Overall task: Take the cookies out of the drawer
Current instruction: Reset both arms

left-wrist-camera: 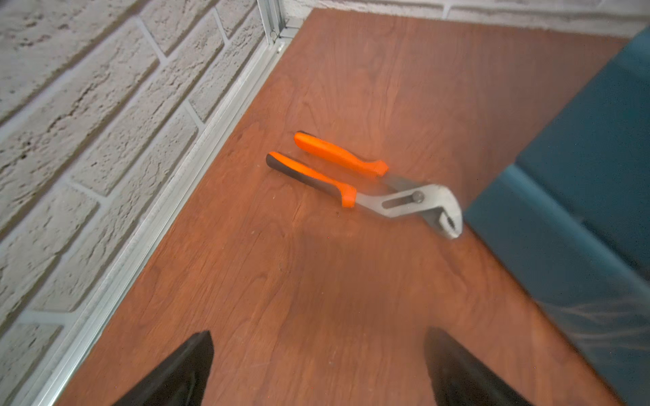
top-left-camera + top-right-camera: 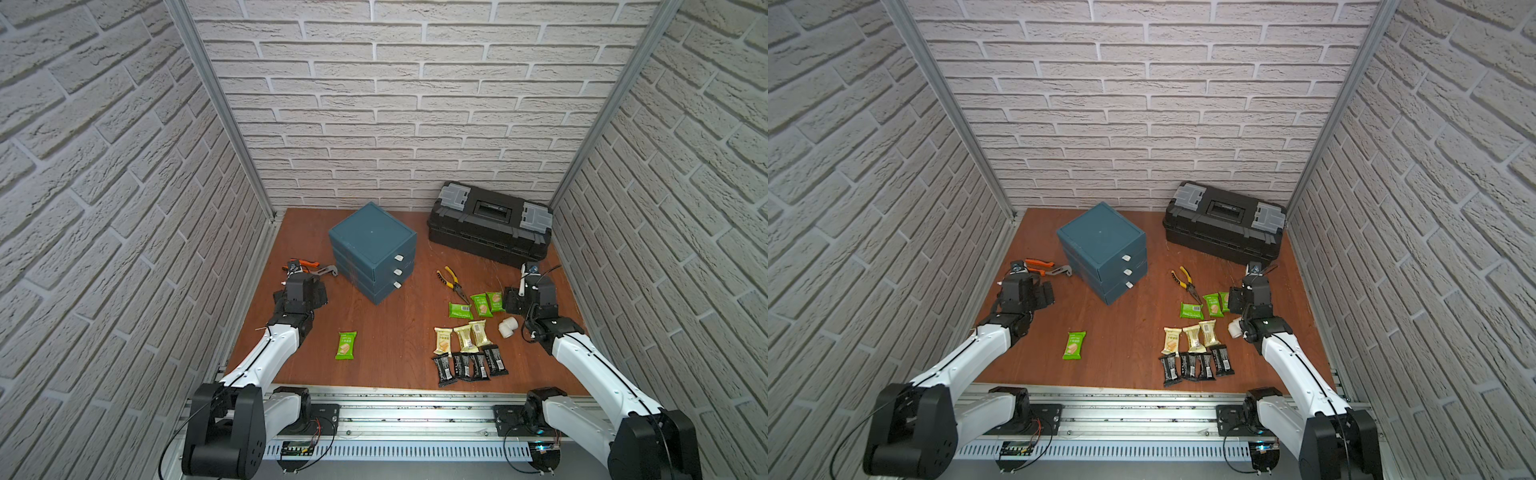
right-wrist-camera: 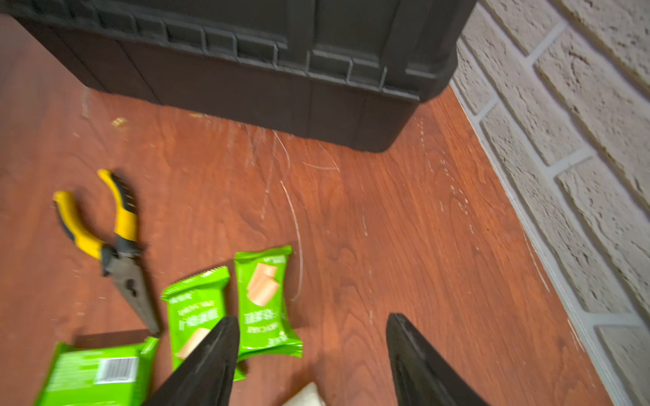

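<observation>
The cookies lie on the wooden table. Three green packets (image 2: 482,304) sit beside my right gripper (image 2: 509,301). Three pale gold ones (image 2: 463,337) and several black ones (image 2: 469,365) lie nearer the front. One green packet (image 2: 346,345) lies alone in the front middle. The blue drawer unit (image 2: 372,245) stands at the back with all three drawers pushed in. My right gripper (image 3: 313,355) is open over bare wood, with a green packet (image 3: 265,302) just beside one finger. My left gripper (image 1: 318,369) is open and empty, left of the drawer unit (image 1: 577,197).
A black toolbox (image 2: 490,224) stands at the back right. Yellow-handled pliers (image 2: 453,282) lie between the drawer unit and the packets. Orange-handled pliers (image 1: 358,175) lie ahead of my left gripper. A white pipe elbow (image 2: 508,327) sits by my right wrist. Brick walls close three sides.
</observation>
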Robot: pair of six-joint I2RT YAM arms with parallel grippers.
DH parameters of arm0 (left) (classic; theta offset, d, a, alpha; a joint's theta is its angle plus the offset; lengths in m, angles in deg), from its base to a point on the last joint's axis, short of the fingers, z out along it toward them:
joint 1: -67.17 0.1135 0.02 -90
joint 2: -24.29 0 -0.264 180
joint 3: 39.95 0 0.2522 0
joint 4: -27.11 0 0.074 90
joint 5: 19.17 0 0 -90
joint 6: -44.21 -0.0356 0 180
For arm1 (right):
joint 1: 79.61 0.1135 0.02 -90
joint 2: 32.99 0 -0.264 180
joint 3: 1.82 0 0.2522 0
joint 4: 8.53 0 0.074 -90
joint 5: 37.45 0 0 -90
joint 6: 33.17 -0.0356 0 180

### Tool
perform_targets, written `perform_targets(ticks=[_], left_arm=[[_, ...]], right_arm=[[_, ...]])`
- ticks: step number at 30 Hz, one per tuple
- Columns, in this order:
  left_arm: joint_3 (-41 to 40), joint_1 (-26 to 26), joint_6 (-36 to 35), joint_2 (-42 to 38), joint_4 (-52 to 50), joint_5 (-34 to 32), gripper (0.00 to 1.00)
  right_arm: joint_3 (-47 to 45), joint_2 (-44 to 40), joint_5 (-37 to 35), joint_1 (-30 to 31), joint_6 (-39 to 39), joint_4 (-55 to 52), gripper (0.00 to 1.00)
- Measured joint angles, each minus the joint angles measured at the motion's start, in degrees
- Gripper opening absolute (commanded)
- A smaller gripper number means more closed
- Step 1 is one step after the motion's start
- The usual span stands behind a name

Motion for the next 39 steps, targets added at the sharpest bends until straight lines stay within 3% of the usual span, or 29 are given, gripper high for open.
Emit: perform_targets(ticks=[8, 15, 23, 28, 30, 31, 32, 39], left_arm=[[-2.0, 4.4, -9.7, 10.6, 20.4, 4.0, 0.98], [-6.4, 6.5, -13.2, 20.5, 36.0, 10.4, 0.99], [-6.4, 8.0, -13.7, 22.4, 40.1, 14.8, 0.98], [-6.4, 7.9, -13.7, 22.4, 41.0, 14.8, 0.98], [-6.4, 8.0, -13.7, 22.4, 41.0, 14.8, 0.98], [-6.4, 8.0, -13.7, 22.4, 41.0, 14.8, 0.98], [-6.4, 8.0, -13.7, 22.4, 41.1, 14.8, 0.98], [-5.9, 8.7, -13.7, 22.4, 40.7, 16.1, 0.99]], right_arm=[[-2.0, 5.7, 1.8, -1.1, 2.7, 11.6, 0.71], [-2.1, 12.9, 4.4, -1.1, 4.2, 24.3, 0.71], [-4.9, 20.2, 8.2, -1.6, 8.1, 40.5, 0.72], [-7.1, 30.2, 9.6, -1.6, 9.1, 48.1, 0.74], [-7.2, 30.4, 9.5, -1.6, 9.2, 48.5, 0.78], [-7.2, 30.4, 9.5, -1.6, 9.2, 49.4, 0.85], [-7.0, 30.3, 9.5, -1.7, 9.0, 49.5, 1.00], [-6.9, 30.2, 9.5, -1.7, 9.3, 50.8, 1.00]])
